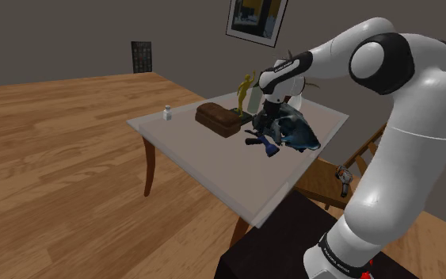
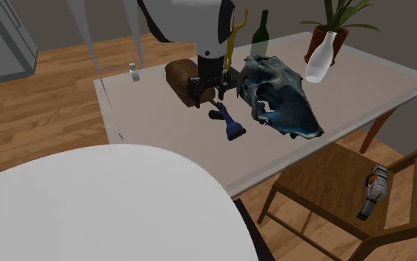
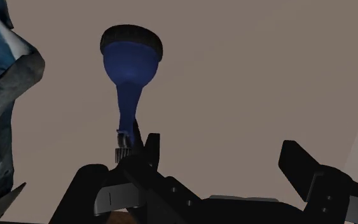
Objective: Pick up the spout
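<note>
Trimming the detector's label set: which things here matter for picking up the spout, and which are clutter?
Job: spout; open jaws beside its narrow end.
Clutter: brown box, blue crumpled lump, green bottle, white vase, potted plant, yellow figurine, small white bottle.

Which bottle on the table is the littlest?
The small white bottle, alone near the edge of the table. The green bottle and tall white bottle are much bigger.
</note>
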{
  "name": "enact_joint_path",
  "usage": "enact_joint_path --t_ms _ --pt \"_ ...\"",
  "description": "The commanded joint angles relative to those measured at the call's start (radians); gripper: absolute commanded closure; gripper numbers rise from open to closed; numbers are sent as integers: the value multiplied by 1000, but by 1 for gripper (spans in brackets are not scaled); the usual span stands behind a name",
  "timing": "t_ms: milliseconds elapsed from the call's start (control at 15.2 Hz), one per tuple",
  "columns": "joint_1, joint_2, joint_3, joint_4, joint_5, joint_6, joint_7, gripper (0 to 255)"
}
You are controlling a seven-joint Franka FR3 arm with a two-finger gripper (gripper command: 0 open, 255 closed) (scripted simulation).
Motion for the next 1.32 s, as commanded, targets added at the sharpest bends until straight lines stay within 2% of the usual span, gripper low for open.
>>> enact_joint_path --t_ms 0,462,1056,1122,1254 --pt "-20 78 -1 69 23 6 -33 0" --pt "-100 323 12 327 81 -10 -113 0" --pt "-109 382 26 311 101 63 -125 0" --pt "-109 381 25 309 101 64 -126 255" --pt "-109 381 25 309 101 63 -126 255"
